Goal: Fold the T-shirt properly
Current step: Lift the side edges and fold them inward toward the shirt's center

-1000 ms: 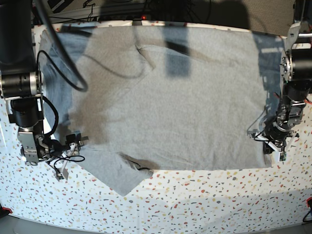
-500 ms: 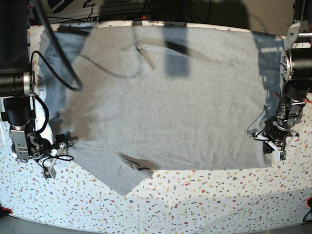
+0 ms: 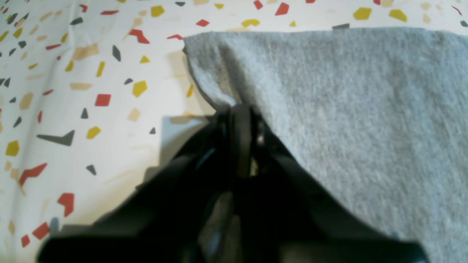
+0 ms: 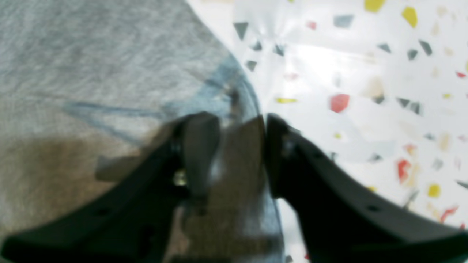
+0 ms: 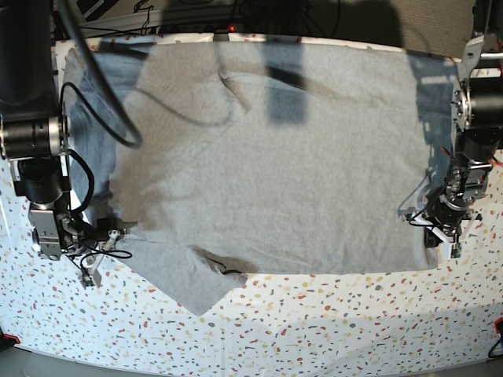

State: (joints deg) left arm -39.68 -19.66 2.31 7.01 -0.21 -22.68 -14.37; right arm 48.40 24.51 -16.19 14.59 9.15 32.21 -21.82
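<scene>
The grey T-shirt (image 5: pixel 267 157) is being spread flat on the speckled table (image 5: pixel 330 314), with cables (image 5: pixel 94 102) hanging over its far left part. Its corner is being pinched by the clenched left gripper (image 3: pixel 239 113). Only in the right wrist view, the sleeve edge is being seen between the half-open fingers of the right gripper (image 4: pixel 234 128); a firm grasp cannot be told.

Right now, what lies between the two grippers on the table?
In the base view, only the T-shirt spreads between the right gripper and the left gripper. Each gripper is at one edge of the cloth; nothing else lies there.
</scene>
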